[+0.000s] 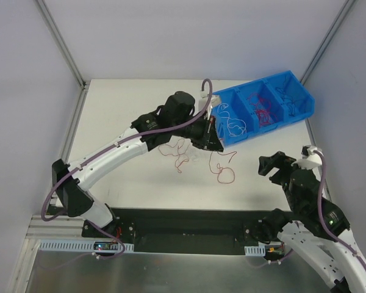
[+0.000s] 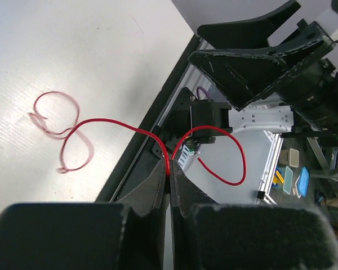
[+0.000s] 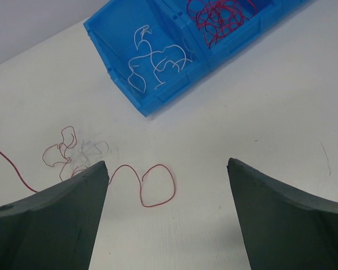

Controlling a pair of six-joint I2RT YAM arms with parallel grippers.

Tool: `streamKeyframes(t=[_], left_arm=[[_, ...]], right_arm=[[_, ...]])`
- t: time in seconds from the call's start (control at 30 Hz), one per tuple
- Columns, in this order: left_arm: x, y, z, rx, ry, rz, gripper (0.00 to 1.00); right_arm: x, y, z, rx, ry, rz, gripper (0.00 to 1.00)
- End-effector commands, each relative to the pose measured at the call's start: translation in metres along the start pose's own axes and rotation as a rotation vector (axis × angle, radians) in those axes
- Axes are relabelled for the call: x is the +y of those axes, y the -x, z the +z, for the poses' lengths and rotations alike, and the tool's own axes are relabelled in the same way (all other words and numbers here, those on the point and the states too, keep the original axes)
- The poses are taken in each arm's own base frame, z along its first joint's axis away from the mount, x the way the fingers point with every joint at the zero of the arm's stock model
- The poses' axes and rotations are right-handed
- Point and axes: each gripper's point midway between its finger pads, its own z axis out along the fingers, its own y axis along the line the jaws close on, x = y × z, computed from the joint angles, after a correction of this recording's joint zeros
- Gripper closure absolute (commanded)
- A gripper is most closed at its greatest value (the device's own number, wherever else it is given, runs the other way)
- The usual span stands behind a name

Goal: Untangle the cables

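Above the table [image 1: 128, 110], left hand [image 2: 170, 175] pinches a limp, springy red cable [image 2: 104, 120], likely best taken mid-strand; right hand [image 3: 167, 163] gapes empty

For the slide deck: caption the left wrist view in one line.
Left claw shut on a thin red cable, one end curling free, the other running toward loops on the white table.

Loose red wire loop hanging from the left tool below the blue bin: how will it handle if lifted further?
Probably floppy: the red wire loop hangs in slack curls from the left tool, and the red strand pinched in the left tool droops in arcs. Likely very light and thin, so easy to miss. It might drag the tangle beside it; whether they connect is hidden.
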Motion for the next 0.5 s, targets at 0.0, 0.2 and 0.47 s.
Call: streamKeyframes(t=[0.0,0.2,0.47], left_arm=[[0.012,-0.016,0.019,0.053,-0.038,-0.001,0.97],[0.064,-0.065,0.051,0.204,0.030,-0.064,0.69],[0.087,-0.068,0.045,0.192,0.084,-0.050,0.43]], right_arm=[[0.009,-0.021,0.005,0.112,0.024,-0.059,0.11],[0.018,-0.064,0.020,0.257,0.031,-0.060,0.11],[0.031,-0.125,0.036,0.354,0.095,0.125,0.10]])
